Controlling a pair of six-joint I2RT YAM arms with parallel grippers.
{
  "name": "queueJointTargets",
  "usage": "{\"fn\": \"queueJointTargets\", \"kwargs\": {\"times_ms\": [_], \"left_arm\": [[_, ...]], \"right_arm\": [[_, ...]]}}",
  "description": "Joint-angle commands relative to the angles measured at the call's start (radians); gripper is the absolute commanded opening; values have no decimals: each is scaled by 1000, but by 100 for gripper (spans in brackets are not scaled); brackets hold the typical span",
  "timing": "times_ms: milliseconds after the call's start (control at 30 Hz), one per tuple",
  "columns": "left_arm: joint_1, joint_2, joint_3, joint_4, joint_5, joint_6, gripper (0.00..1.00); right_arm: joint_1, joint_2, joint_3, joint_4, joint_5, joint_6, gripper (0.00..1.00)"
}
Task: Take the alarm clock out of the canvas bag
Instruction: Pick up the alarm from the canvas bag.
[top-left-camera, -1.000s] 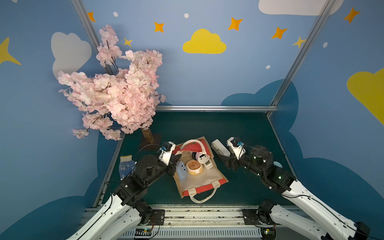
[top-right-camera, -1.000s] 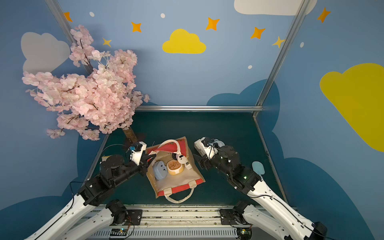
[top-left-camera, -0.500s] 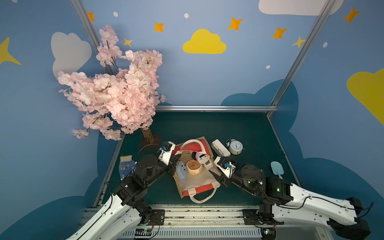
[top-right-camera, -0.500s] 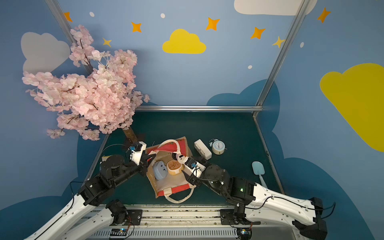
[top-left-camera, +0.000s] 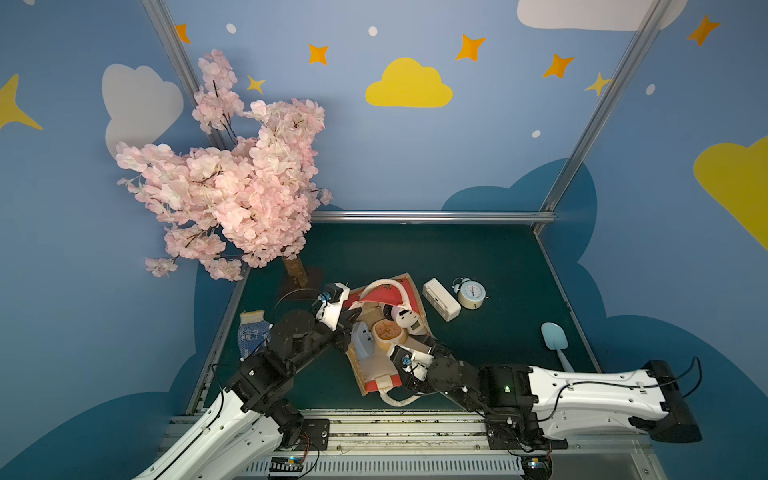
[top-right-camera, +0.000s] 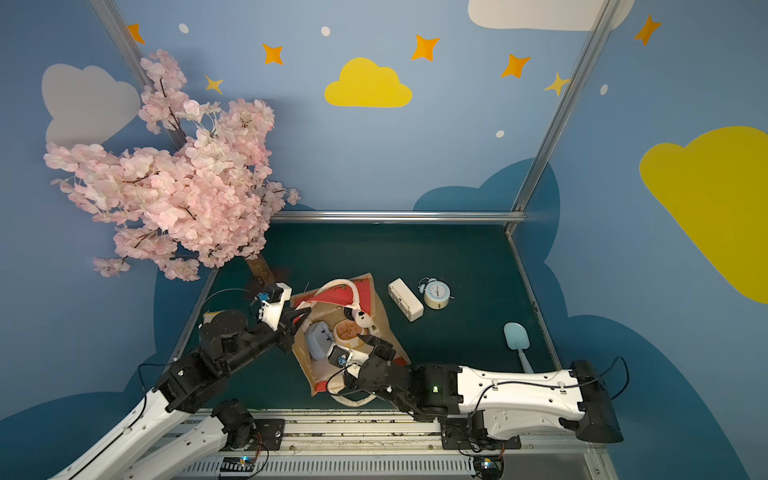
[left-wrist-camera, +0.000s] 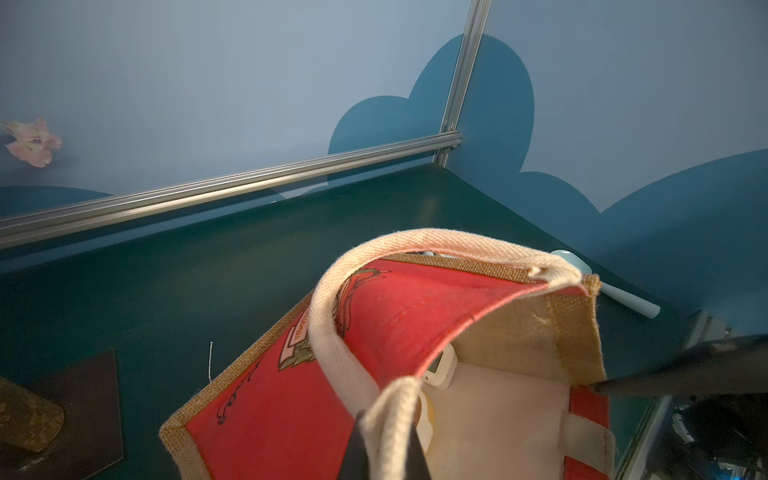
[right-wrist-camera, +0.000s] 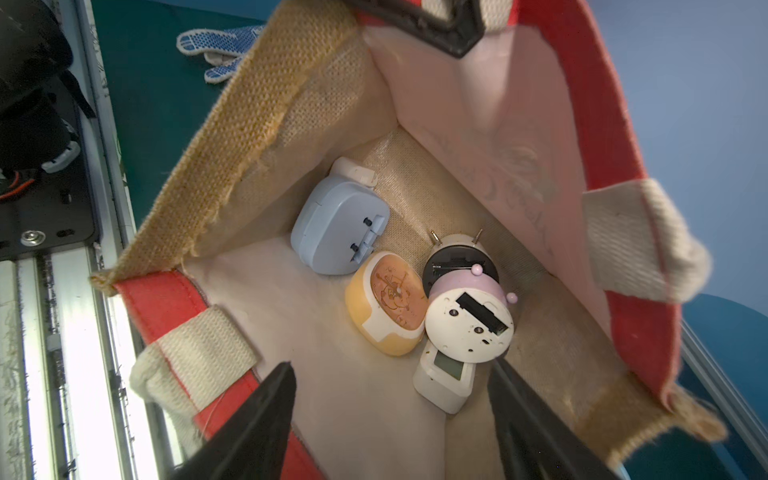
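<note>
One canvas bag (top-left-camera: 384, 296) is seen mid-way across the green table (top-left-camera: 415, 249), mouth gaping; two cream handles are counted. One handle (left-wrist-camera: 324, 316) is pinched between the pressed-together jaws of the left gripper (left-wrist-camera: 386, 451) and held up; the second handle (top-left-camera: 397, 402) lies slack on the near side. The right gripper (right-wrist-camera: 390, 365) is spread wide at the bag's mouth; nothing is between its jaws.

Five items are counted on the bag floor in the right wrist view:
- one blue clock (right-wrist-camera: 336, 232), back up;
- one orange clock (right-wrist-camera: 386, 307) just beside it;
- one pink-and-white round clock (right-wrist-camera: 469, 328), back up;
- one black round clock (right-wrist-camera: 453, 257) with two metal pins, overlapped by the pink-and-white one;
- one white digital unit (right-wrist-camera: 444, 382), likewise overlapped.

One twin-bell alarm clock (top-left-camera: 471, 292) is found outside the bag, on the table to the bag's right; one white box (top-left-camera: 441, 299) lies between bag and clock, just beside the clock.

Also noted: one pale blue scoop (top-left-camera: 555, 337) near the right edge; one dotted glove (top-left-camera: 252, 334) at the left edge, partly hidden by the left arm; one pink blossom tree (top-left-camera: 232, 187) at the far left corner.
</note>
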Motion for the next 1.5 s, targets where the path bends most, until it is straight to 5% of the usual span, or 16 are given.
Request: {"fn": "queueJointTargets", "kwargs": {"times_ms": [0, 300, 600, 1133, 1467], "left_arm": [[-8, -23, 16, 37, 12, -2, 6], [-16, -8, 13, 64, 22, 8, 6], [-19, -13, 16, 78, 22, -9, 6], [-19, -29, 23, 49, -5, 1, 6], [-21, -27, 22, 59, 19, -11, 6]], "right_arm": [[-49, 26, 46, -12, -83, 44, 74], [-172, 167, 107, -54, -239, 20, 73], [-238, 341, 196, 27, -406, 152, 73], [-219, 570, 299, 0, -362, 253, 68], [-245, 703, 408, 30, -380, 332, 77]]}}
